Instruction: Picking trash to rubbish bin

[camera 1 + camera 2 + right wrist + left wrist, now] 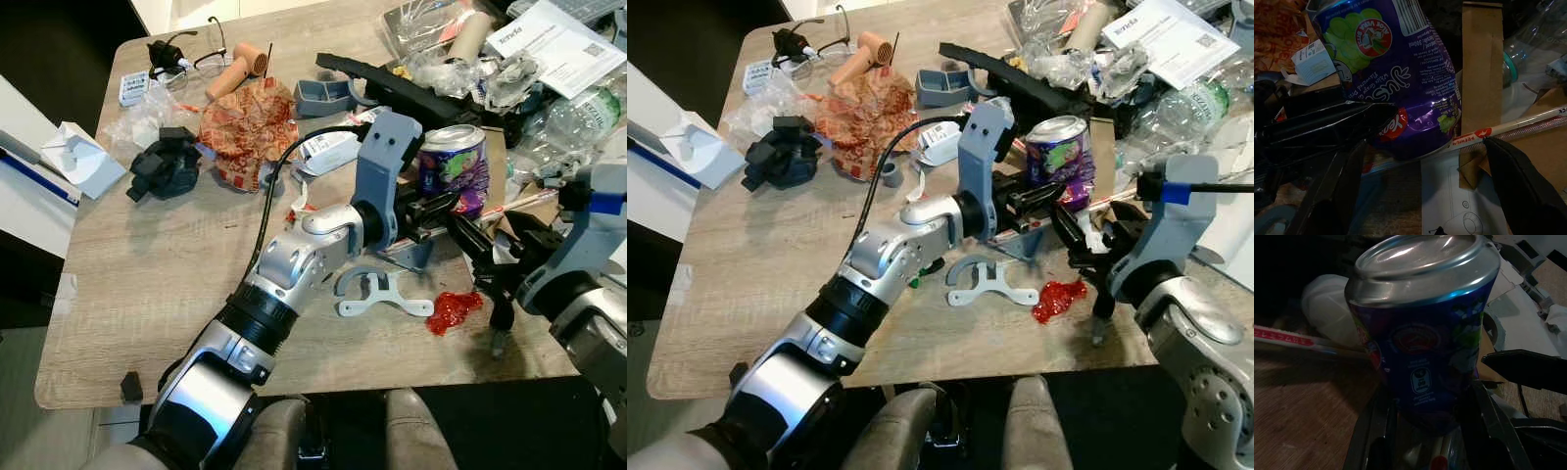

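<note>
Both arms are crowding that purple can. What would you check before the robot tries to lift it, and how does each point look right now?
1. Purple can upright on the table: ok.
2. Left pincer fingers on either side of the can's base: ok.
3. Left pincer gripping the can firmly: cannot tell.
4. Right pincer open and clear of the can: not ok, one finger lies across it.
5. White straw wrapper clear of the can: not ok, it touches.

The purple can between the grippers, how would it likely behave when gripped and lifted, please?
The purple can looks dented, so it is probably empty, light and easily crushed. Its glossy skin may slip, and standing upright it could tip against the left gripper.
</note>
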